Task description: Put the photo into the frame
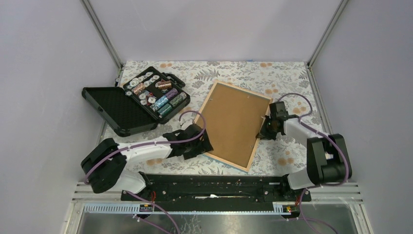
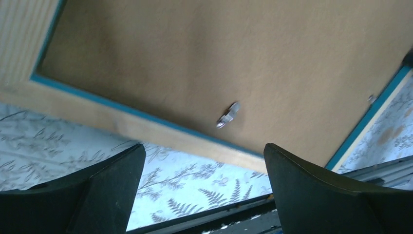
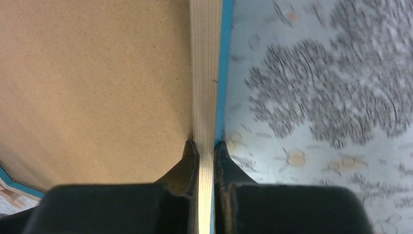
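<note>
The frame (image 1: pixel 253 149) lies face down in the middle of the table, light wood rim up, blue at its edges. The plain brown backing board (image 1: pixel 233 118) fills its back. The photo is hidden or out of view. My right gripper (image 1: pixel 268 127) is shut on the frame's right rim (image 3: pixel 205 73), one finger on the board side, one on the outer blue edge. My left gripper (image 1: pixel 203 144) is open at the frame's lower left corner, its fingers (image 2: pixel 311 180) apart over the tablecloth beside the rim (image 2: pixel 146 127). A small metal tab (image 2: pixel 228 115) sits on the board.
An open black case (image 1: pixel 134 100) of small parts stands at the back left. A floral tablecloth (image 1: pixel 272 73) covers the table. Grey walls close in the left, back and right sides. A black rail (image 1: pixel 214 185) runs along the near edge.
</note>
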You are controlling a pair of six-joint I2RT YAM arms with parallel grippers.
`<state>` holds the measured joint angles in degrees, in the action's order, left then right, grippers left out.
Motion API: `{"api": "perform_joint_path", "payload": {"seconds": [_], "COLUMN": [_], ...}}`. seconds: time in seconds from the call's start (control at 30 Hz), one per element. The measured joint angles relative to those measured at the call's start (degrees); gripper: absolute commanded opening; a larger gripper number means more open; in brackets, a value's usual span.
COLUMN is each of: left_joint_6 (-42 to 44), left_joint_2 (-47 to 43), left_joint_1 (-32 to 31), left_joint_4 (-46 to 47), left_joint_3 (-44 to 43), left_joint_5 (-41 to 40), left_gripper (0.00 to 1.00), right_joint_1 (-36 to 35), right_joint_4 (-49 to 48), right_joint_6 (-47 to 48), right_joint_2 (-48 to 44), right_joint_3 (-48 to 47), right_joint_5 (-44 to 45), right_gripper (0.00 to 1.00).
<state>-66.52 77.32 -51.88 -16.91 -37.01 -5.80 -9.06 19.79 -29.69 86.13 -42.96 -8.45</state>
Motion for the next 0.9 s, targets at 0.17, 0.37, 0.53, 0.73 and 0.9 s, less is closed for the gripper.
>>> {"api": "perform_joint_path", "payload": {"seconds": [0.17,0.37,0.53,0.73,0.9], "left_joint_6": [2.45,9.44,15.58,19.65,23.12], "left_joint_2": [7.04,15.3,24.63,30.86,34.6], "left_joint_1": [2.51,7.43,13.9,17.94,19.61], "left_joint_4": [1.88,0.02,-3.02,-4.42,-7.45], "left_joint_3": [-5.33,-14.29,-25.49,-33.53,-39.3], "left_joint_5": [0.85,1.77,8.13,9.46,7.54], "left_gripper": [0.99,0.98,0.99,0.99,0.99], "right_joint_1": [0.42,0.92,-0.09,-5.84,-12.5], "right_joint_4": [-1.86,-2.78,-3.82,-6.54,-10.67], "right_joint_6": [-7.67,-18.38,-23.56,-24.22,-27.15], "right_joint_2": [-12.68,-27.56,-36.06,-25.31,-21.44], "right_joint_3": [11.08,21.97,27.89,22.84,21.38], "right_joint_5": [1.36,-0.72,-3.98,-5.99,-4.96], "right_gripper": [0.01,0.18,0.14,0.19,0.39]}}
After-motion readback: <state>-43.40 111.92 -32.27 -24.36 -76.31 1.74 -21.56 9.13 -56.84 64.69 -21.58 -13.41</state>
